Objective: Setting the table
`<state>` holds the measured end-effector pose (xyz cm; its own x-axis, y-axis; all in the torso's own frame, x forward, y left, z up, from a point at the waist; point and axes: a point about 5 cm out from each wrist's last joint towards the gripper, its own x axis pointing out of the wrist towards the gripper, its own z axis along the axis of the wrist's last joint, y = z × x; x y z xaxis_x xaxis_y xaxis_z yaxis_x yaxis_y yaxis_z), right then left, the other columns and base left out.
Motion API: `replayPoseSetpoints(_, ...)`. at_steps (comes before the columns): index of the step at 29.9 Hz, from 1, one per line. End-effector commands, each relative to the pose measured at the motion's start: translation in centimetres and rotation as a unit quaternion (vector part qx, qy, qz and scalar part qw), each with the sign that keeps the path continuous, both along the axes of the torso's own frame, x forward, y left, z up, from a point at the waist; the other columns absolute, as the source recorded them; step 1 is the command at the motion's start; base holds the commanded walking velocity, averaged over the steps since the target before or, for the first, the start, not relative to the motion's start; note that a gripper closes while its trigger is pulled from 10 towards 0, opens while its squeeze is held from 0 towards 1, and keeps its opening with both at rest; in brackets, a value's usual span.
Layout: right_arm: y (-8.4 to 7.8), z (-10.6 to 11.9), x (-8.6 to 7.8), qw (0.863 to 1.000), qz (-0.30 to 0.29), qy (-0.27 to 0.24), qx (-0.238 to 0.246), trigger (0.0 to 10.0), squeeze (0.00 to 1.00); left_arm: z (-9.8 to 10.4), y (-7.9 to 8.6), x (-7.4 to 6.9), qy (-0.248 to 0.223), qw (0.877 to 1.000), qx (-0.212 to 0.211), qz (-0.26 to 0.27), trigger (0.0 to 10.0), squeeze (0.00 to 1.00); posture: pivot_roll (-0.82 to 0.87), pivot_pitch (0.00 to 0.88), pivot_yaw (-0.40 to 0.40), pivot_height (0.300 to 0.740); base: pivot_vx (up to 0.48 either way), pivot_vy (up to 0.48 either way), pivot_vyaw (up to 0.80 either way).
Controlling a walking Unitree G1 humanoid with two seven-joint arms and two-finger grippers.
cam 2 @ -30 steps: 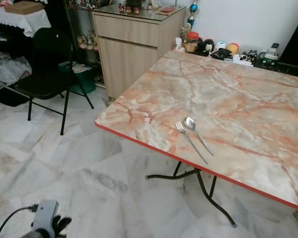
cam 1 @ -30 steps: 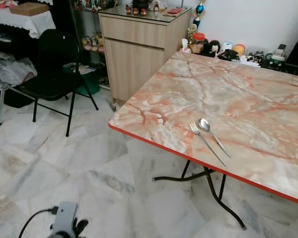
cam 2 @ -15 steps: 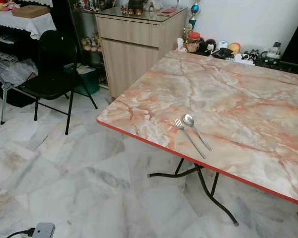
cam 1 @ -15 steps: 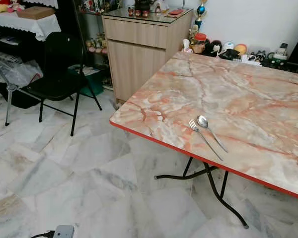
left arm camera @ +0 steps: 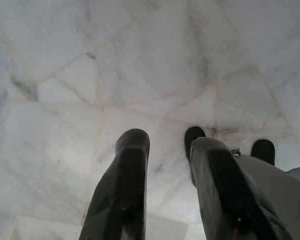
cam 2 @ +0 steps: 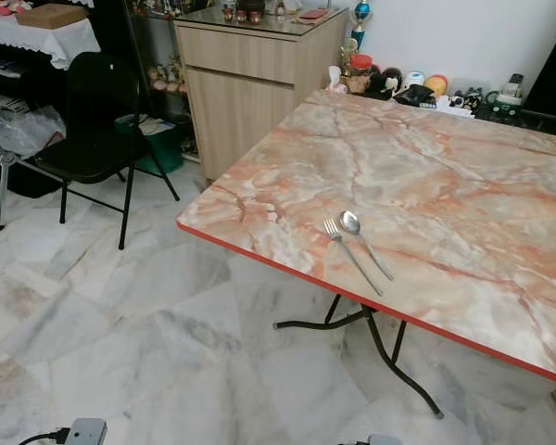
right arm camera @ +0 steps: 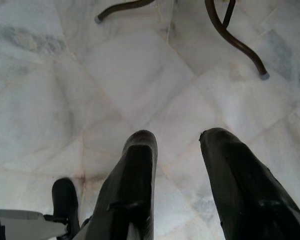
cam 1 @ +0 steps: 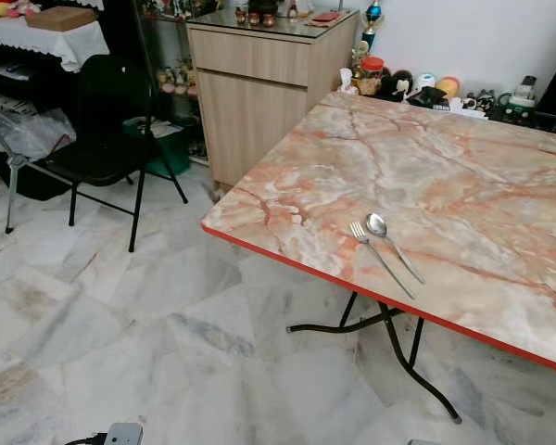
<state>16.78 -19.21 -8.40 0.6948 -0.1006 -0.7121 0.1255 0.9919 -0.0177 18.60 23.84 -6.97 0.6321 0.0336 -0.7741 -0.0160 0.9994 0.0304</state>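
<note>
While both arms hang idle at my sides, I see the left gripper (left arm camera: 165, 190) and the right gripper (right arm camera: 177, 185) each with fingers parted and nothing between them, pointing down at the marble floor (cam 1: 120, 324). The fork (cam 1: 378, 257) and spoon (cam 1: 392, 246) lie side by side, just about touching, close to the near red edge of the table (cam 1: 500, 176). They look light, stiff and slick, and they lie flat on a smooth top, so I'd guess pinching across a handle mid-length works best. Loads of bare tabletop behind them. The table legs (right arm camera: 230, 35) curve out underneath, and the black chair (cam 1: 102, 130) stands well off toward the cabinet (cam 1: 259, 93).
</note>
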Motion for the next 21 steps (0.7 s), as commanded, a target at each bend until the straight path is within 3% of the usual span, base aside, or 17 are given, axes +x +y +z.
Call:
replayPoseSetpoints(1, -0.1, 0.0, -0.2, 1.0, -0.002, -0.004, 0.001, 10.0, 0.0, -0.5, -0.1, -0.8, 0.017, 1.0, 0.003, -0.006, 10.0, 0.0, 0.03, 0.067, -0.008, 0.74, 0.0, 0.0, 0.0)
replayPoseSetpoints(4, -0.1, 0.1, -0.1, 1.0, -0.003, -0.015, 0.003, 10.0, 0.0, -0.6, -0.2, -1.0, 0.02, 1.0, 0.004, -0.005, 10.0, 0.0, 0.03, 0.067, -0.01, 0.74, 0.0, 0.0, 0.0)
replayPoseSetpoints(5, -0.4, 1.5, 2.3, 0.998, -0.002, -0.062, -0.005, 10.0, 0.0, -0.7, -0.3, -1.2, 0.021, 1.0, 0.004, -0.006, 10.0, 0.0, 0.02, 0.064, -0.012, 0.74, 0.0, 0.0, 0.0)
replayPoseSetpoints(6, -0.4, 1.5, 2.3, 0.998, -0.002, -0.062, -0.005, 10.0, 0.0, -0.7, -0.3, -1.2, 0.021, 1.0, 0.004, -0.006, 10.0, 0.0, 0.02, 0.064, -0.012, 0.74, 0.0, 0.0, 0.0)
replayPoseSetpoints(8, -0.8, 4.7, 6.7, 0.986, 0.0, -0.168, -0.009, 10.0, 0.0, -0.8, -0.3, -1.4, 0.024, 1.0, 0.004, -0.005, 10.0, 0.0, 0.02, 0.064, -0.012, 0.74, 0.0, 0.0, 0.0)
replayPoseSetpoints(16, -0.8, 5.4, 7.1, 0.979, 0.001, -0.203, -0.011, 10.0, 0.0, -1.0, -0.4, -1.8, 0.032, 0.999, 0.008, -0.013, 10.0, 0.0, 0.01, 0.047, -0.016, 0.74, 0.0, 0.0, 0.0)
replayPoseSetpoints(17, -1.0, 6.4, 7.9, 0.973, 0.003, -0.231, -0.021, 10.0, 0.0, -1.0, -0.4, -1.8, 0.032, 0.999, 0.009, -0.016, 10.0, 0.0, 0.01, 0.047, -0.016, 0.74, 0.0, 0.0, 0.0)
replayPoseSetpoints(21, -1.0, 6.9, 8.1, 0.968, 0.002, -0.251, -0.023, 10.0, 0.0, -1.1, -0.4, -2.0, 0.035, 0.999, 0.011, -0.015, 10.0, 0.0, 0.01, 0.038, -0.022, 0.74, 0.0, 0.0, 0.0)
